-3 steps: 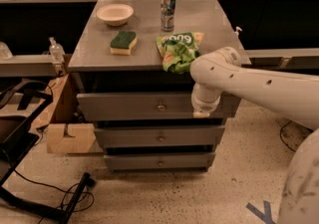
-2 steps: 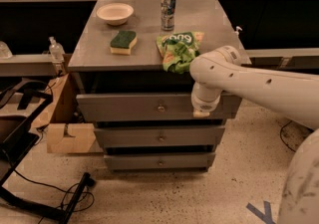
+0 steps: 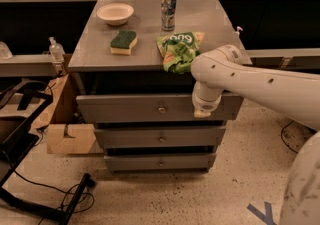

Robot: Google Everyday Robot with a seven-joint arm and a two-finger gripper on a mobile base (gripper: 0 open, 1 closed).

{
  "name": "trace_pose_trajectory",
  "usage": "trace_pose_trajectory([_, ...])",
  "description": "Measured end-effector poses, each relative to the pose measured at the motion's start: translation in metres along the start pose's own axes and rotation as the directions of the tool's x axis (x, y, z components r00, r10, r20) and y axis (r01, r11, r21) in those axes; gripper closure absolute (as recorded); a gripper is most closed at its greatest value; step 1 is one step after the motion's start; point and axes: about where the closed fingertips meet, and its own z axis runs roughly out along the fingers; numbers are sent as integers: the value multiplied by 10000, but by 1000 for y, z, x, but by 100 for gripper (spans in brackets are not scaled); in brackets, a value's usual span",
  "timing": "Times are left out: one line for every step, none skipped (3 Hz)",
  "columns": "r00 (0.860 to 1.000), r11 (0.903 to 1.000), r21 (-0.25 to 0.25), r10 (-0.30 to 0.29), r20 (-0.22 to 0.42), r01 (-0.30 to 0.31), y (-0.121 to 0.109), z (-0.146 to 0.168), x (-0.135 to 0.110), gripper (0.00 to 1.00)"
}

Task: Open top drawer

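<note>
Camera view: A grey wooden cabinet [image 3: 90,56] stands on a speckled floor, with three drawers stacked in its front. The top drawer [image 3: 120,109] is the widest and tallest of them. Its flat grey panel sits just under the tabletop edge with a dark band above it, and a small round metallic knob [image 3: 161,109] sits at its centre. How far the drawer stands out cannot be told. Below it are the middle drawer [image 3: 130,138] and the bottom drawer [image 3: 135,161], each narrower and with a similar knob.

The white robot arm [image 3: 260,86] reaches in from the right, bends at a rounded joint and turns downward. The gripper [image 3: 202,112] is at its lower end, in front of the right part of the top drawer's panel, to the right of the knob and apart from it. Whether the gripper is wide or narrow cannot be told.

On the tabletop are a white bowl [image 3: 115,13], a drinks can [image 3: 168,4] whose label cannot be read, a green-and-yellow sponge [image 3: 123,42], and a crumpled green snack bag [image 3: 179,49] at the front edge. The bag has pale lettering that is too unclear to read.

To the left of the cabinet are a cardboard box [image 3: 62,136] on the floor, a clear plastic bottle [image 3: 55,49] on a ledge, and black cables [image 3: 70,199] trailing across the floor. Strips of blue tape [image 3: 261,212] mark the floor at the lower right.
</note>
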Motion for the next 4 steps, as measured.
trace_pose_trajectory([10000,10000,0,0,0,0,0,0,0,100])
trace_pose_trajectory([10000,10000,0,0,0,0,0,0,0,100])
trace_pose_trajectory([10000,10000,0,0,0,0,0,-2,0,100])
trace_pose_trajectory([10000,10000,0,0,-1,0,-1,-7,0,100])
